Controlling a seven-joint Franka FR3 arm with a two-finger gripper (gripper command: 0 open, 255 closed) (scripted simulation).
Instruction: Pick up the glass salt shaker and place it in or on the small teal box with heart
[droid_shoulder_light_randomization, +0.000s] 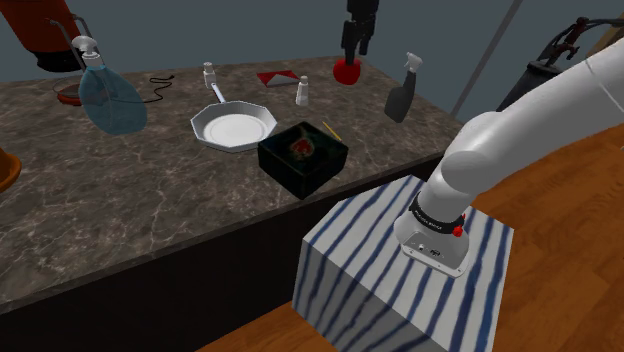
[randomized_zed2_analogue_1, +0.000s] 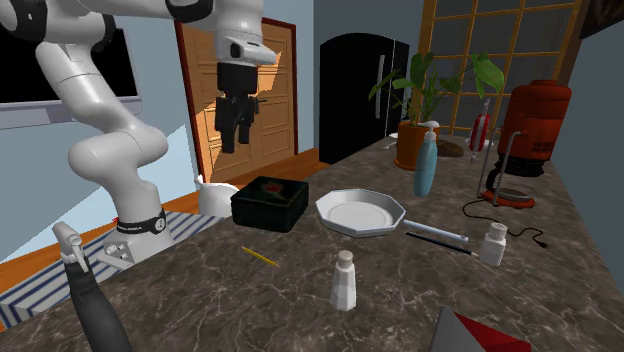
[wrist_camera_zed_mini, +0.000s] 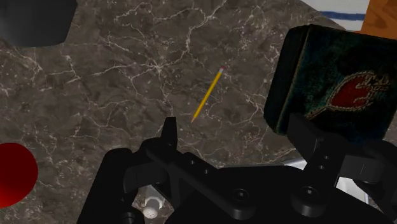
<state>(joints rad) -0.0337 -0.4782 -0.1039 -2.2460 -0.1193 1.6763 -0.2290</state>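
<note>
Two white shakers stand on the dark marble counter (droid_shoulder_light_randomization: 120, 200). One shaker (droid_shoulder_light_randomization: 302, 90) (randomized_zed2_analogue_1: 345, 280) is near the counter's far edge in the shoulder view, and its cap (wrist_camera_zed_mini: 151, 205) peeks out under the hand. The other shaker (droid_shoulder_light_randomization: 209, 73) (randomized_zed2_analogue_1: 492, 243) stands beyond the pan. The dark teal box (droid_shoulder_light_randomization: 303, 157) (randomized_zed2_analogue_1: 270, 203) (wrist_camera_zed_mini: 337, 83) has a red heart on its lid and sits at the counter edge nearest the stand. My gripper (droid_shoulder_light_randomization: 353, 52) (randomized_zed2_analogue_1: 237, 138) (wrist_camera_zed_mini: 234, 127) hangs high above the counter, open, with nothing between its fingers.
A white pan (droid_shoulder_light_randomization: 233, 127) (randomized_zed2_analogue_1: 360, 212) lies beside the box, and a yellow pencil (droid_shoulder_light_randomization: 330, 131) (randomized_zed2_analogue_1: 260, 256) (wrist_camera_zed_mini: 208, 95) lies between box and shaker. A red ball (droid_shoulder_light_randomization: 347, 71) (wrist_camera_zed_mini: 13, 175), a dark spray bottle (droid_shoulder_light_randomization: 401, 95) and a blue spray bottle (droid_shoulder_light_randomization: 108, 95) (randomized_zed2_analogue_1: 426, 160) also stand here.
</note>
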